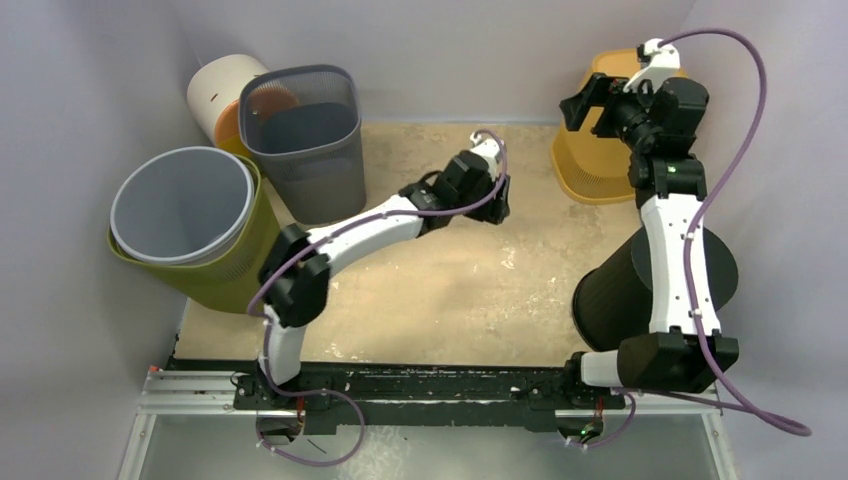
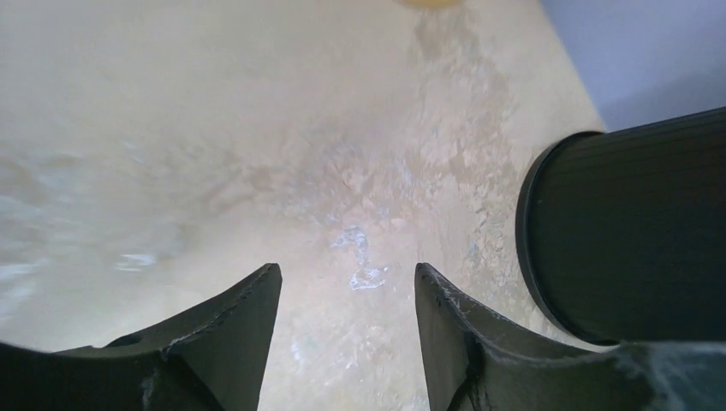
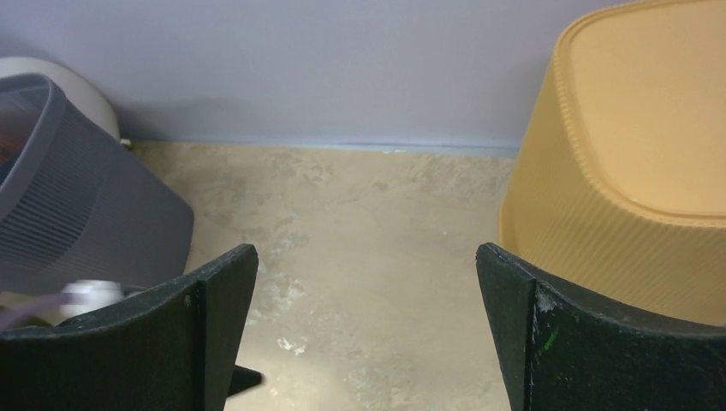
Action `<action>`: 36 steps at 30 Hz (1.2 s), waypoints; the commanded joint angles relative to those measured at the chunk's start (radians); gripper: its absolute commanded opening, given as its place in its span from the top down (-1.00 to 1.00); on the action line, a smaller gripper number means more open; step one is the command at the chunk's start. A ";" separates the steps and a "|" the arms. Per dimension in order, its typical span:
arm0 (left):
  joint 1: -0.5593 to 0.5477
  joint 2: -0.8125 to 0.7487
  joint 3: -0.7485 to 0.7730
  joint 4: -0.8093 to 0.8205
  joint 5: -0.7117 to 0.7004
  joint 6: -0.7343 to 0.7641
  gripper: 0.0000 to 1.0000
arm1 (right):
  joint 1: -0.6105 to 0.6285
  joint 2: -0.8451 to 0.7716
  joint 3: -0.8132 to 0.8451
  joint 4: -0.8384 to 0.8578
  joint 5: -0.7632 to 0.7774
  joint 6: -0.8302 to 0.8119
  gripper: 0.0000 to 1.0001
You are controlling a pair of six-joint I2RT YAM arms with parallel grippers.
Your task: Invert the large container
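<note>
Back right, orange basket inverted, base up

We find a robotics lab test cell: plain lavender walls box in a scuffed tabletop; left arm and right arm bolt to an aluminium rail.

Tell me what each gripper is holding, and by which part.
Nothing is held: the left gripper and right gripper are both open and empty.
</note>
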 commanded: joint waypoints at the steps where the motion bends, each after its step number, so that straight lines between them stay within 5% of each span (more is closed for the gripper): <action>1: -0.018 -0.205 0.111 -0.218 -0.205 0.236 -0.11 | 0.051 0.027 -0.031 0.067 -0.023 -0.005 -0.99; 9: 0.100 -0.375 0.216 -0.318 -0.372 0.347 -0.16 | 0.118 0.096 -0.016 0.077 -0.001 -0.005 -0.96; 21: 0.478 -0.412 0.172 -0.364 -0.288 0.427 -0.14 | 0.118 0.093 -0.051 0.096 0.020 0.024 -0.98; 36: 0.514 -0.350 0.072 -0.339 -0.229 0.441 -0.09 | 0.115 0.072 -0.091 0.096 0.049 -0.006 -1.00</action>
